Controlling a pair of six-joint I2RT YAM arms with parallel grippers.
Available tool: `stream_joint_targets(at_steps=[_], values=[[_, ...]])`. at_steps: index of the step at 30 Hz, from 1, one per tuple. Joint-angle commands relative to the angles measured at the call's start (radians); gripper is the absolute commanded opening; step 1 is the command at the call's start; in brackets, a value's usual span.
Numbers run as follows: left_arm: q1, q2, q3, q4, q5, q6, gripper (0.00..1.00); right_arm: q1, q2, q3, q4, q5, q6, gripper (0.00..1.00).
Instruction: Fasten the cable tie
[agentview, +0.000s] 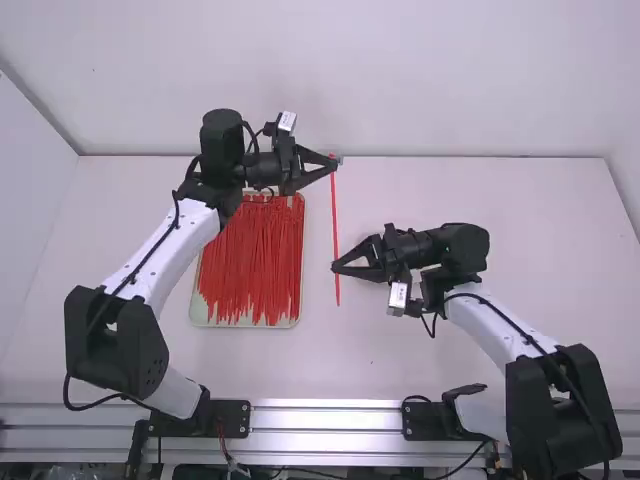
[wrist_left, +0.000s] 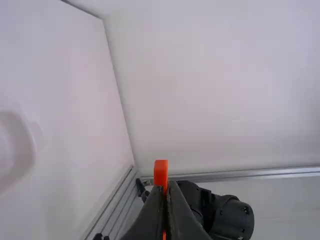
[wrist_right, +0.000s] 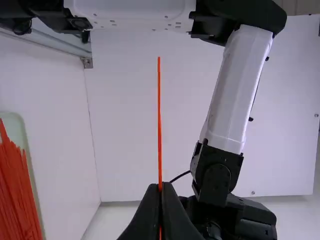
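Red and thin, a single cable tie (agentview: 335, 230) is held out straight between the two claws, over the white surface (agentview: 480, 190) and just beside a tray (agentview: 196, 312) heaped with spare ties (agentview: 250, 260). The full length of the tie is seen from the high view alone: its far end is pinched by the left claw (agentview: 331, 160), and the strap is gripped close to its near end by the right claw (agentview: 337, 267), a short tail being left past the fingers.

What the grip looks like is shown better by the wrist views. In the left wrist view the left claw is seen clenched, its fingers pressed together on the strap, with the square head (wrist_left: 160, 172) of the tie standing just beyond the fingertips; this head is hardly made out from above. In the right wrist view the right claw is likewise clenched on the strap, which runs straight away from the fingers toward the white left arm (wrist_right: 235, 100), and the tray's rim and some spare ties are caught at the side
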Motion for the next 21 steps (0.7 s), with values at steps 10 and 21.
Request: stream_joint_targets(at_steps=[10, 21], values=[[0.001, 0.004, -0.003, 0.006, -0.004, 0.023, 0.02, -0.002, 0.002, 0.029, 0.006, -0.012, 0.133, 0.0], [-0.001, 0.004, -0.003, 0.006, -0.004, 0.045, 0.02, -0.029, 0.002, 0.029, 0.004, 0.058, 0.82, 0.0]])
